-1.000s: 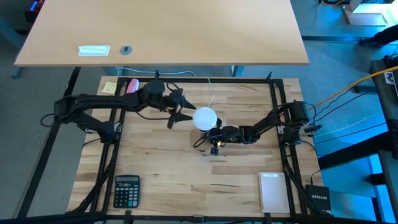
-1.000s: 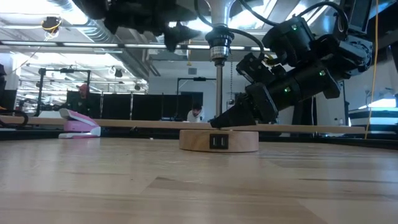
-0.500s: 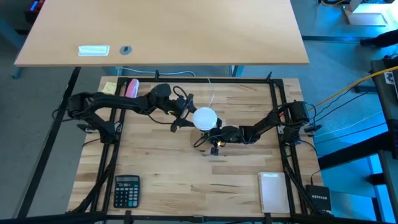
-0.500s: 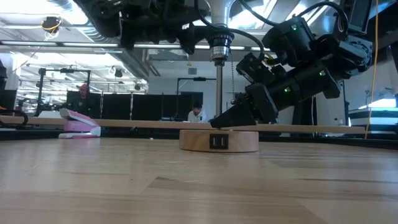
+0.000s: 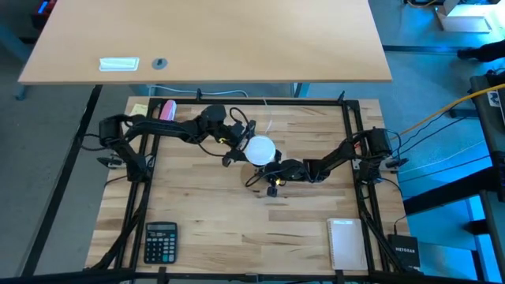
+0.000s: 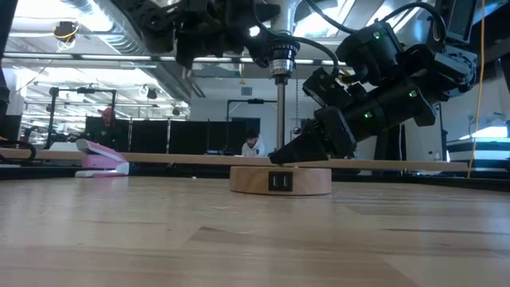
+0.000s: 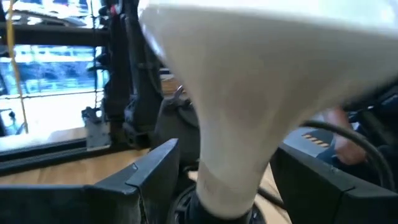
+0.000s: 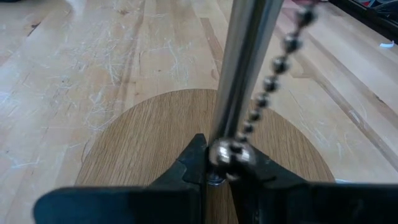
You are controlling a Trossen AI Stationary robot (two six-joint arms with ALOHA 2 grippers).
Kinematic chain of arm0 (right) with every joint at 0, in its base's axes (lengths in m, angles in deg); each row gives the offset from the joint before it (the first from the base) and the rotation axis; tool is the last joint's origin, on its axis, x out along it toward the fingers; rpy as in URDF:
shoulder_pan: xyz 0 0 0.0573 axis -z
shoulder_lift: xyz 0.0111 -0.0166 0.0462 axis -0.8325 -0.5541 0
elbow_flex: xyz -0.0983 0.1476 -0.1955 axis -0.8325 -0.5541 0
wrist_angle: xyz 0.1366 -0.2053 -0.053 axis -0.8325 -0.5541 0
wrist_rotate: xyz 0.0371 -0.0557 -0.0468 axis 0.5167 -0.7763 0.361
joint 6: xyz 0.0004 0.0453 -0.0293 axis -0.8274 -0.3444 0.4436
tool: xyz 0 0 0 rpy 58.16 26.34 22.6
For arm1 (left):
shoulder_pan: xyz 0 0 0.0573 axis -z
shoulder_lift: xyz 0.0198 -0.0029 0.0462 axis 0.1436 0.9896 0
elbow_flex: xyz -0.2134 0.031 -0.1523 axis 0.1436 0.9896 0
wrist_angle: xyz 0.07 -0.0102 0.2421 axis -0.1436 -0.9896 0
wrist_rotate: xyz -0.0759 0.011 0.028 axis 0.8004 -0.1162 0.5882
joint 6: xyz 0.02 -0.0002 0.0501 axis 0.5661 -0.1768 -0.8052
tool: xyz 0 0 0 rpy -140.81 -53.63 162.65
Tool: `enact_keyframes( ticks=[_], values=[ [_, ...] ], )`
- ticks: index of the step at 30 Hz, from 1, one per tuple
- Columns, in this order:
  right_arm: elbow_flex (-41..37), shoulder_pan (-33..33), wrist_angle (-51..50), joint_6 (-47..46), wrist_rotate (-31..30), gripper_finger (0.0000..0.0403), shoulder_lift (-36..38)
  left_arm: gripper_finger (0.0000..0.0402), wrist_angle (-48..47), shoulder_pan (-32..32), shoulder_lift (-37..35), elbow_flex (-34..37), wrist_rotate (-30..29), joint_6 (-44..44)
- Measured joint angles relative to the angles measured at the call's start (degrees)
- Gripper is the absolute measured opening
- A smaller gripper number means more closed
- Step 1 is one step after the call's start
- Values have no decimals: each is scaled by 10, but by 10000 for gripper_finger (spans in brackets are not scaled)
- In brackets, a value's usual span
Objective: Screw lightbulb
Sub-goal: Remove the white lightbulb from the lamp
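The white lightbulb [image 5: 260,150] stands upright on top of a lamp, its neck [image 7: 233,168] going down into the socket [image 6: 279,57]. The socket sits on a thin metal pole [image 6: 280,119] that rises from a round wooden disc [image 6: 280,181]. My left gripper [image 5: 240,147] is open and level at the bulb's height. Its two fingers [image 7: 152,171] stand on either side of the bulb's neck, and I see no touch. My right gripper [image 6: 279,158] is shut low on the pole, just above the disc. My right gripper pinches the foot of the metal pole [image 8: 225,134] between its two fingertips, right above the wooden disc [image 8: 143,143]. It comes from the table's right side, slanting down, with the fingers lying across the pole. The pole stands upright, and the disc lies flat on the table.
A bead chain [image 8: 273,78] hangs beside the pole. A calculator [image 5: 161,241] lies near left and a white notebook [image 5: 343,243] near right. A pink object [image 5: 167,110] and a yellow note [image 5: 140,111] lie at the far left. Black frame rails [image 5: 353,134] border the table.
My left gripper has gone toward the table's right, up to the bulb, sinking a little and turning its wrist. Its open fingers now stand around the bulb's neck. The right gripper, the lamp and the bulb have kept still.
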Motion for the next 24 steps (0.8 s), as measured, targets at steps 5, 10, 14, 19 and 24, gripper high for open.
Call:
enact_keyframes(
  ticks=[5, 10, 14, 19, 24],
  values=[
    [0, 0, 0, 0, 0, 43, 0, 237, -3, 4, 8, -10, 3, -2],
    [0, 0, 0, 0, 1, 43, 0, 233, -9, 4, 8, -11, 9, -3],
    [0, 0, 0, 0, 1, 43, 0, 191, -10, 12, 8, -11, 3, 0],
    [0, 0, -2, 2, 1, 43, 0, 134, -23, 27, 7, -11, -59, -3],
    [0, 0, -4, 2, 1, 43, 0, 134, -49, 59, -1, -12, -168, 12]
  ],
)
